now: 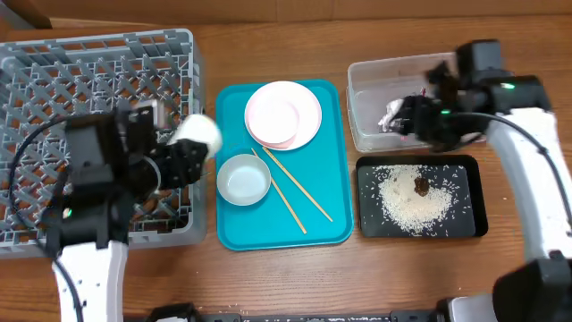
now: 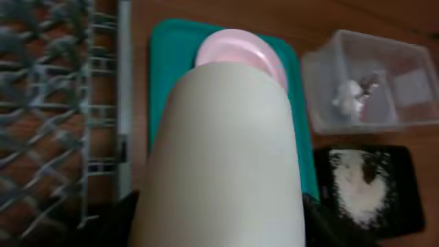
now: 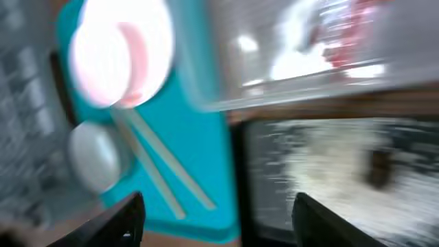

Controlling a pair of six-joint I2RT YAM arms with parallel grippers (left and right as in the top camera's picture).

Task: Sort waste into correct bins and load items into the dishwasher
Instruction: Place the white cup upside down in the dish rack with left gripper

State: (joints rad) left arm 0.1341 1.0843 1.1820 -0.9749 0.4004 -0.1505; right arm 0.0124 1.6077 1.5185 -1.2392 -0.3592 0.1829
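Observation:
My left gripper (image 1: 183,152) is shut on the small white cup (image 1: 197,132), held at the right wall of the grey dish rack (image 1: 89,63); the cup (image 2: 230,158) fills the left wrist view. The white plate (image 1: 304,121) with the pale pink bowl (image 1: 273,112) on it, the grey bowl (image 1: 243,179) and two chopsticks (image 1: 295,190) lie on the teal tray (image 1: 335,215). My right gripper (image 1: 420,116) is open and empty by the clear tub (image 1: 366,134), which holds a silvery-white wrapper (image 1: 393,114) and a red wrapper (image 3: 350,34). Rice (image 1: 407,199) and a brown lump (image 1: 421,185) lie in the black tray (image 1: 474,224).
The teal tray lies between the rack and the two bins. The right wrist view is motion-blurred; it shows the plate (image 3: 120,51), grey bowl (image 3: 96,154), chopsticks (image 3: 164,171) and black tray (image 3: 411,199). Bare wooden table (image 1: 268,277) runs along the front.

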